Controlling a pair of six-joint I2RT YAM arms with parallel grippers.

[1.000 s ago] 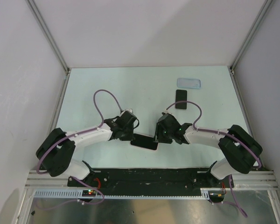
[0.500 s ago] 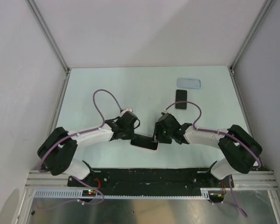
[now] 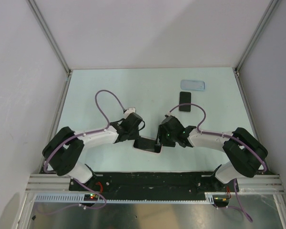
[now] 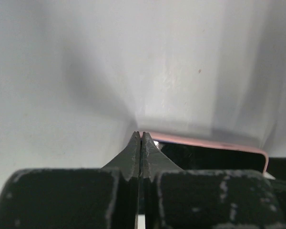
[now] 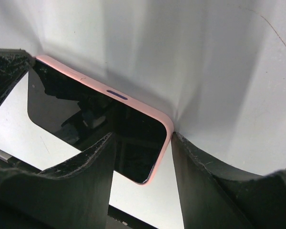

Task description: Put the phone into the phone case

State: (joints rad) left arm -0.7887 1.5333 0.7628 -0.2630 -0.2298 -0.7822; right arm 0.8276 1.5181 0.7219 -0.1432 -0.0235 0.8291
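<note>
Top external view: a pink-rimmed slab, the phone in the pink phone case, lies dark face up on the pale table, close to the arms' bases. The left gripper meets the slab's left end and the right gripper its right end. Another phone, black and flat, lies well apart from the slab, farther from the bases and to the right. Another phone case, a translucent light-blue shell, lies just past that other phone, farther again from the slab. Neither gripper is near them.

Left wrist view: the left gripper has its two fingers pressed together along their whole length, with nothing visible between them. Their joined tip sits at the slab's pink edge; contact cannot be confirmed.

Right wrist view: the right gripper has its fingers spread, one on each side of a rounded corner of the slab. The slab's glossy face and pink rim with a small side button run away from the fingers. Whether either finger presses on the rim cannot be told.
</note>
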